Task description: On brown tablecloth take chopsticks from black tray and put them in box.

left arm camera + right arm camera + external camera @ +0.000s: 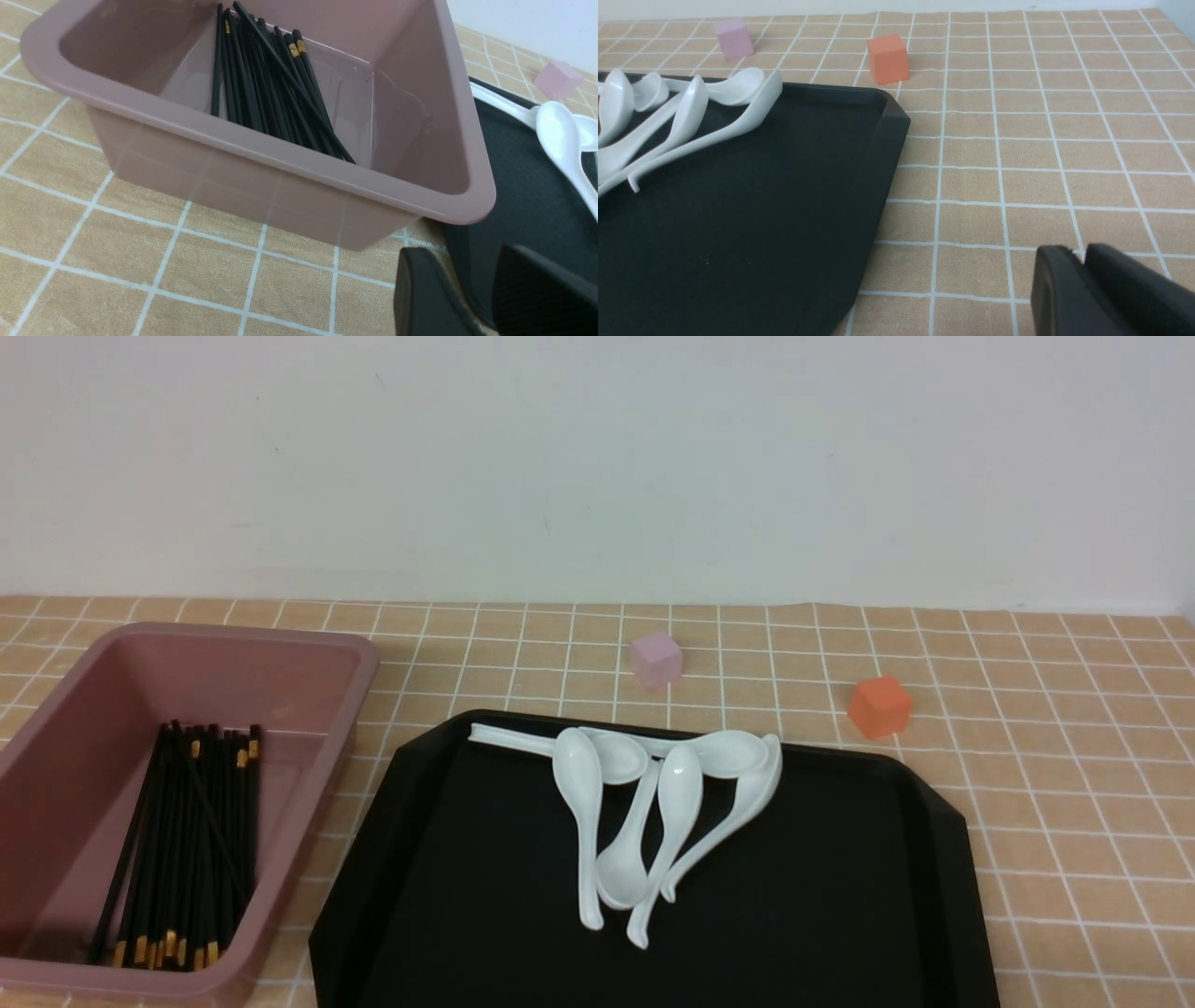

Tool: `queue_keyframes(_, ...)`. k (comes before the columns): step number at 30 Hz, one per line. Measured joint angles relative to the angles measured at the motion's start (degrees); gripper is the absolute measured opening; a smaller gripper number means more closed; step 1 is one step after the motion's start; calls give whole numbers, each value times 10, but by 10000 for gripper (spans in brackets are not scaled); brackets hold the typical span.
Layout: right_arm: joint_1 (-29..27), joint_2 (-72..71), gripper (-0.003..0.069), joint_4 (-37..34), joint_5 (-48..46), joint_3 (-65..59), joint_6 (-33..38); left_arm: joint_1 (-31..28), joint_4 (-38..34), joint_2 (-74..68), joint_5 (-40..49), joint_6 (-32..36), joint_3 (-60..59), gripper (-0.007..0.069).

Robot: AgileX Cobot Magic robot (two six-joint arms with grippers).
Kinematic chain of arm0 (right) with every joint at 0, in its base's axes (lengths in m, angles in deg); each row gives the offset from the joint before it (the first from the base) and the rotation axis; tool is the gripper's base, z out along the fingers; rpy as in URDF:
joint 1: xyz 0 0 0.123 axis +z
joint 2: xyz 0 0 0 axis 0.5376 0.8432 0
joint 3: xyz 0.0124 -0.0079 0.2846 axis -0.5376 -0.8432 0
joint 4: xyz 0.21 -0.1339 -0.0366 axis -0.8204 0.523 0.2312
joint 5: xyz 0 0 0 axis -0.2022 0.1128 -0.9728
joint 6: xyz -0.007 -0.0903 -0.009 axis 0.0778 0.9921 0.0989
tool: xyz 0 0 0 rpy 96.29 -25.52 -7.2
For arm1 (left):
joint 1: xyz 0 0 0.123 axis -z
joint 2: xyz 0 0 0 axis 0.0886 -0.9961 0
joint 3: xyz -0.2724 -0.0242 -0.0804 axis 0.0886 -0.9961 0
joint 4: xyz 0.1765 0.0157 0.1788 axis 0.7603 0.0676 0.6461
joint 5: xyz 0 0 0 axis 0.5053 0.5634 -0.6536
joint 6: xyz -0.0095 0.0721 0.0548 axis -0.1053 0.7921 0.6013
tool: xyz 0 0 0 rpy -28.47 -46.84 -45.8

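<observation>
**Chopsticks Lying in the Box, Only Spoons Remaining on the Tray**

Front view: the chopsticks (182,845) are lying bundled inside the mauve box (308,649) on the brown tablecloth (1027,756), left of the black tray (448,859). Five or so white soup spoons (653,803) are resting in a tangle on the tray; a pink cube (655,659) and an orange cube (878,707) are sitting beyond it. No arm is showing here. The task is looking finished, so the main risk is a needless return sweep knocking the spoons or nudging the box.

Left wrist view: the left claw (490,298) is hovering just beside the box corner and the tray edge, its jaws standing slightly apart and empty. Any sideways move could be bumping the box.

Right wrist view: the right claw (1083,289) is hanging over bare cloth, clear of the tray, its jaws nearly together with a thin gap, gripping nothing.

No brand, label or readable writing is showing in any view.
</observation>
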Motion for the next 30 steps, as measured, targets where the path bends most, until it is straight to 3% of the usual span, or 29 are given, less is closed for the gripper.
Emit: queue_keyframes(30,0,0,135,0,0,0,0,0,0,0,0,0,0,238)
